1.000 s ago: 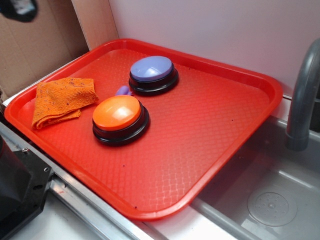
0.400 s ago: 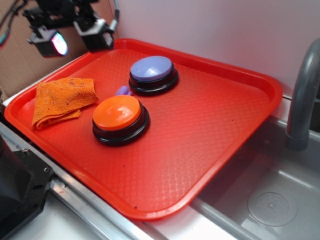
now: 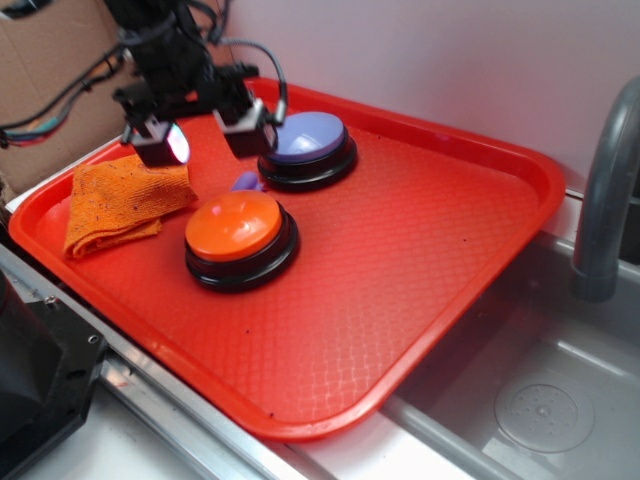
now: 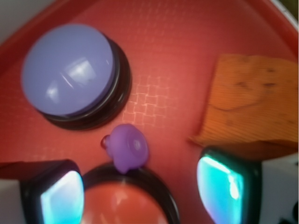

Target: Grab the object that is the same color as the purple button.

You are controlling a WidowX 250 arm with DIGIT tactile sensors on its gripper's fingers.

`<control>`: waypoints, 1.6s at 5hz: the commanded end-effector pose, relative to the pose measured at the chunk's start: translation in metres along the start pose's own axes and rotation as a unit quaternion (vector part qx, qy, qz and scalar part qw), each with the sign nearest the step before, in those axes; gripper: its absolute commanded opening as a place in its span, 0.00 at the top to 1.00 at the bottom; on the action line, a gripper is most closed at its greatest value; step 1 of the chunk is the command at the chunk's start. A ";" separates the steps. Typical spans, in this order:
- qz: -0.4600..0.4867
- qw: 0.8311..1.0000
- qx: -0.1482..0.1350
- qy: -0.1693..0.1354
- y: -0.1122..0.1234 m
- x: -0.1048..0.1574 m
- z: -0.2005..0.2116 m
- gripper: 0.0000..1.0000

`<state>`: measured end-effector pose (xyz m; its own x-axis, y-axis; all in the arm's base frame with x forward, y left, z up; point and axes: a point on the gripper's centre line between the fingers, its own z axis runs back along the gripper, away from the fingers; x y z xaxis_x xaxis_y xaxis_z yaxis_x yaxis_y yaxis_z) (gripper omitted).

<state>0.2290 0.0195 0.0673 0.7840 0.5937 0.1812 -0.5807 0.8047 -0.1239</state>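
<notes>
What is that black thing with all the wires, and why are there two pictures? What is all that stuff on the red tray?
The black thing is a robot arm, and at its end is its hand, two fingers that can pinch. One picture is taken from the side, looking over the whole red tray. The other comes from a little camera on the robot's wrist, looking straight down between the fingers.

On the tray lie a big purple button, a big orange button, a folded orange cloth and a tiny purple piece. The tiny piece sits between the two buttons, against the orange one. Beside the tray is a sink with a grey tap.

The hand is open and holds nothing. It hovers above the tiny purple piece.
</notes>
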 end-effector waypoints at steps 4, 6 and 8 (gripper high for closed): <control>0.018 1.000 0.002 -0.008 -0.007 0.017 -0.041 1.00; 0.024 0.999 -0.022 -0.012 -0.006 0.020 -0.012 1.00; -0.126 0.992 -0.010 -0.013 -0.010 0.023 0.042 1.00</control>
<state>0.2355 0.0181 0.0994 0.9130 0.3642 0.1837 -0.3569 0.9313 -0.0726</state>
